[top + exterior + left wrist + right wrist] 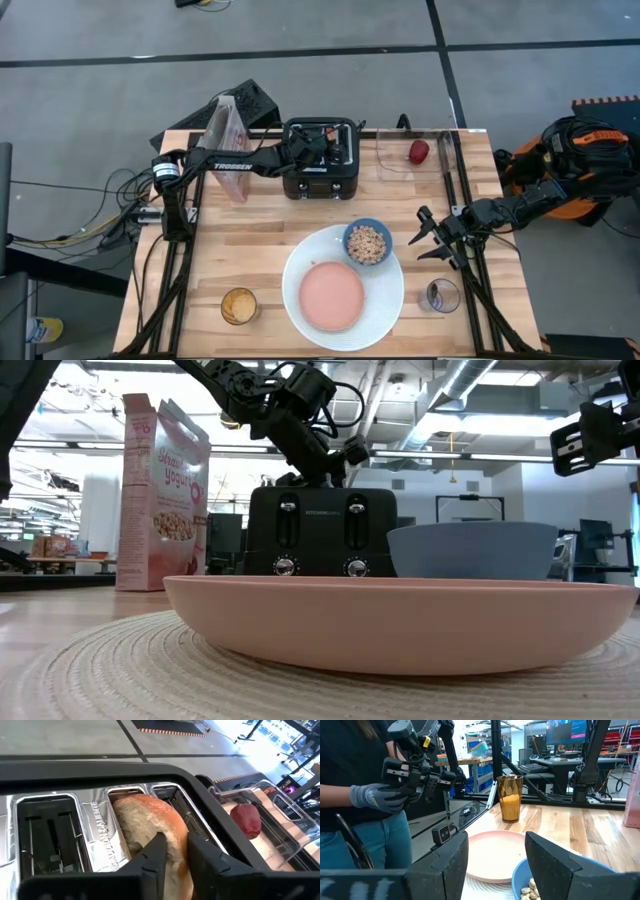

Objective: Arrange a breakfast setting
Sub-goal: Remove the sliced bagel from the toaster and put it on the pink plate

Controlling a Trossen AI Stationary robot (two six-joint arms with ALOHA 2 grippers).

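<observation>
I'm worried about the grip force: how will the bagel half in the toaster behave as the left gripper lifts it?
The bagel half looks bready, so probably light and likely to dent under the left gripper, whose fingers straddle its edge. Standing upright in the toaster slot, it may snag on the slot's guides.

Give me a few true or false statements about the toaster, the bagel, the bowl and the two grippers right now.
1. The left gripper grips the bagel half in the toaster. True.
2. The blue bowl is empty. False: it holds cereal.
3. The right gripper holds the red fruit. False: it hovers open beside the bowl.
4. The pink plate sits on the white placemat. True.
</observation>
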